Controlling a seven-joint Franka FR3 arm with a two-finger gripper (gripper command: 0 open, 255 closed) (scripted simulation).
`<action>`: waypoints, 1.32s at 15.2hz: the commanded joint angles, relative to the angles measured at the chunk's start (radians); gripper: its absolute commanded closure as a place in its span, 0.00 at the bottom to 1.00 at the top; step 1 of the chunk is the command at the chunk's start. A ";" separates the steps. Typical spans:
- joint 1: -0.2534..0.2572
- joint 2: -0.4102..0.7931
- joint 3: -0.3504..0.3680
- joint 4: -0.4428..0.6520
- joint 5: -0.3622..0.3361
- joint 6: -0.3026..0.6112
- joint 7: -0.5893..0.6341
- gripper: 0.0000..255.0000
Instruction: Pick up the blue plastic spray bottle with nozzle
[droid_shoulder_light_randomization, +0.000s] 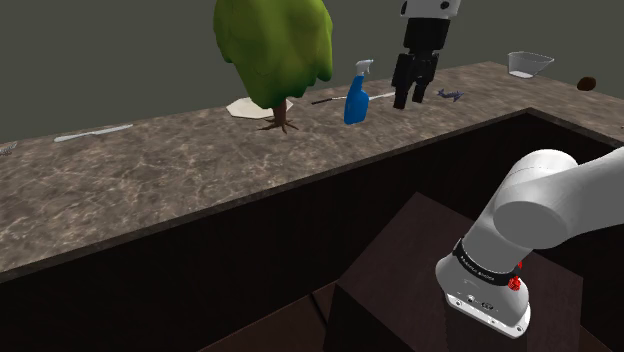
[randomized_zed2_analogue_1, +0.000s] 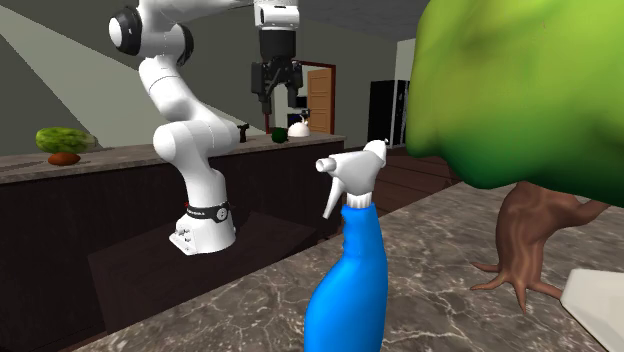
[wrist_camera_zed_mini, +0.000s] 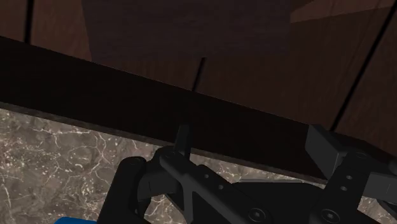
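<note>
A blue spray bottle (droid_shoulder_light_randomization: 355, 100) with a white nozzle head stands upright on the marbled stone counter (droid_shoulder_light_randomization: 180, 165). It shows large in the second exterior view, the spray bottle (randomized_zed2_analogue_1: 350, 290) close to the camera. My black gripper (droid_shoulder_light_randomization: 410, 102) hangs above the counter just to the shoulder view's right of the bottle, apart from it. Its fingers stand apart with nothing between them, and the gripper (randomized_zed2_analogue_1: 277, 98) sits high over the counter's edge. In the wrist view the gripper (wrist_camera_zed_mini: 251, 135) looks at the counter's front edge, with a blue sliver of the bottle (wrist_camera_zed_mini: 76, 221) beside it.
A green tree-like plant (droid_shoulder_light_randomization: 275, 45) with a brown trunk stands left of the bottle, by a white plate (droid_shoulder_light_randomization: 245, 107). A thin rod (droid_shoulder_light_randomization: 335, 99) lies behind the bottle. A small dark object (droid_shoulder_light_randomization: 450, 95), a clear cup (droid_shoulder_light_randomization: 528, 63) and a long utensil (droid_shoulder_light_randomization: 95, 132) also lie on the counter.
</note>
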 joint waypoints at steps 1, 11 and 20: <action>0.000 0.000 0.000 0.000 0.000 0.000 0.000 0.00; 0.034 0.066 -0.313 -0.037 -0.150 0.198 -0.541 0.00; 0.169 0.329 -0.625 0.118 -0.104 0.362 -1.060 0.00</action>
